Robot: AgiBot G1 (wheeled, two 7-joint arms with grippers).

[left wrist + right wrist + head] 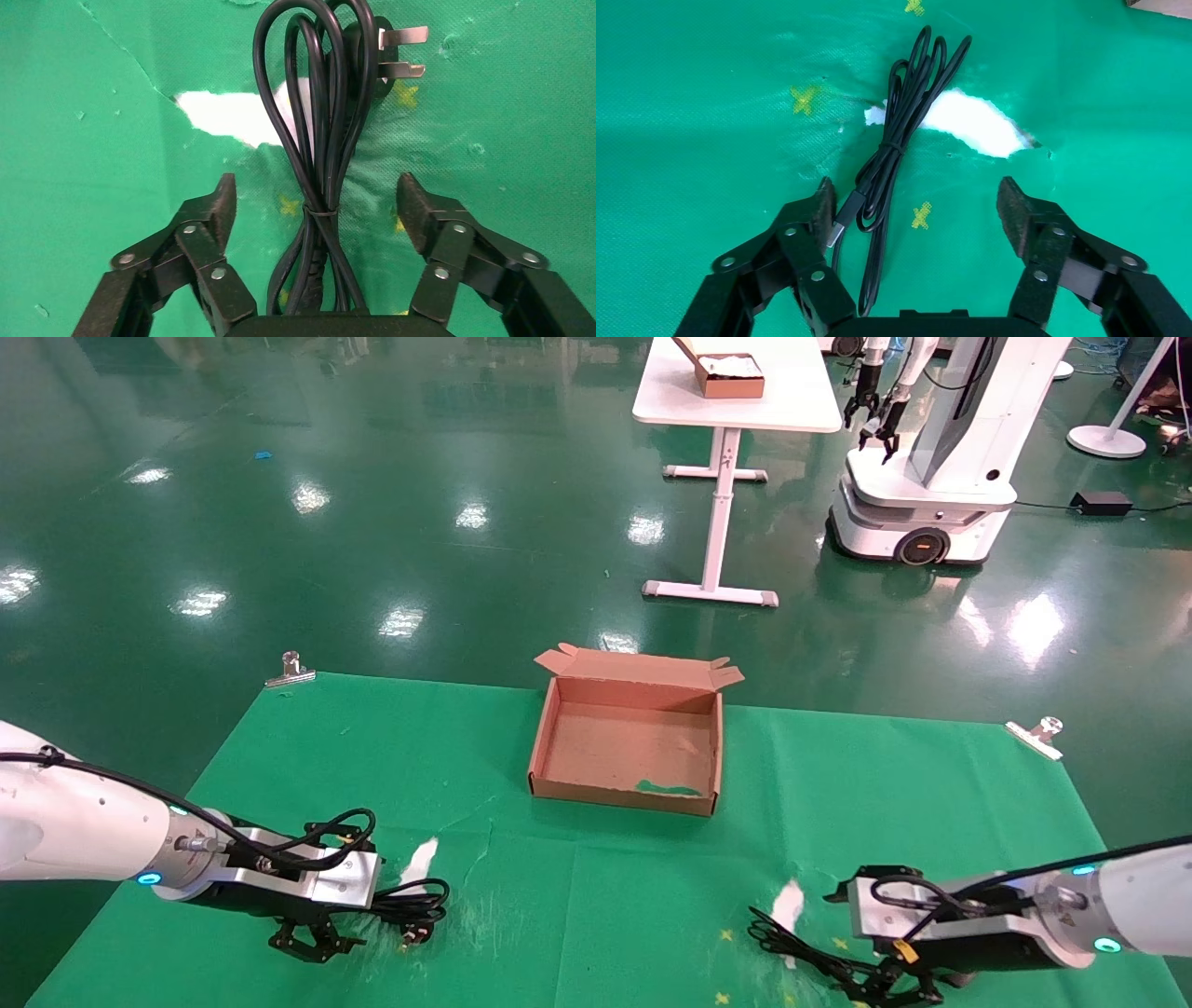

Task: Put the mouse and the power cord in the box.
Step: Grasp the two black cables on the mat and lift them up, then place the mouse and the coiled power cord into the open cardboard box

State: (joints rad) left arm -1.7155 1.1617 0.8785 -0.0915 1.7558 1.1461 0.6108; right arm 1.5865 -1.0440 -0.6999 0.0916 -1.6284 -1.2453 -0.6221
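Observation:
The brown cardboard box (622, 794) lies open at the middle of the green cloth, lid flap up at its far side. My left gripper (312, 941) is low at the front left and open. The power cord (320, 133), a tied bundle of black loops with a pronged plug (393, 53), lies on the cloth between its fingers (214, 207), untouched. At the front right my right gripper (885, 989) is open over a thin black cable bundle (898, 133) with a USB plug (843, 216) close to one finger (819, 210). The mouse is out of view.
Metal clips (291, 670) (1041, 736) pin the cloth's far corners. White tears in the cloth (421, 864) (790, 901) show near each gripper. Beyond the table stand a white desk (736, 407) with another box and a second robot (931, 458).

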